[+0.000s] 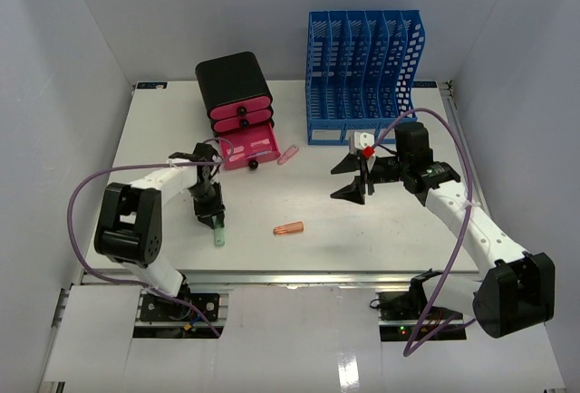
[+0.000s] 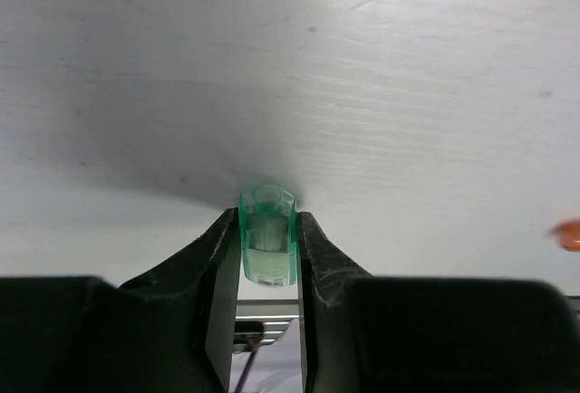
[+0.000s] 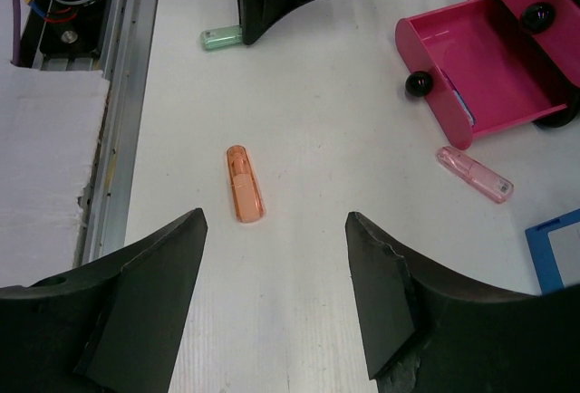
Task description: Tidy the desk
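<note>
White desk [image 1: 381,230] from above: the left gripper [image 1: 216,223] stands on a green capsule [image 1: 218,237] near the front edge, left of centre, an orange capsule [image 1: 289,227] lying further right. Left wrist: jaws clamped on the green capsule. Right wrist: the right gripper [image 3: 276,221] hangs wide open, empty, over the orange capsule. Pick-up appears under way; next, likely a lift toward the open pink drawer [image 1: 249,150]

**Left arm down on a green tube, right jaws spread**

The left gripper [image 1: 215,223] is down on the desk [image 1: 381,239], a green tube [image 1: 218,237] poking from its tip; an orange tube [image 1: 289,228] lies apart to the right; the right gripper [image 1: 350,179] has its jaws spread wide; the black box [image 1: 234,81] has its lowest pink drawer [image 1: 249,150] pulled out, a pink tube [image 1: 288,154] just beside it; a blue file rack [image 1: 362,76] stands behind.
</note>
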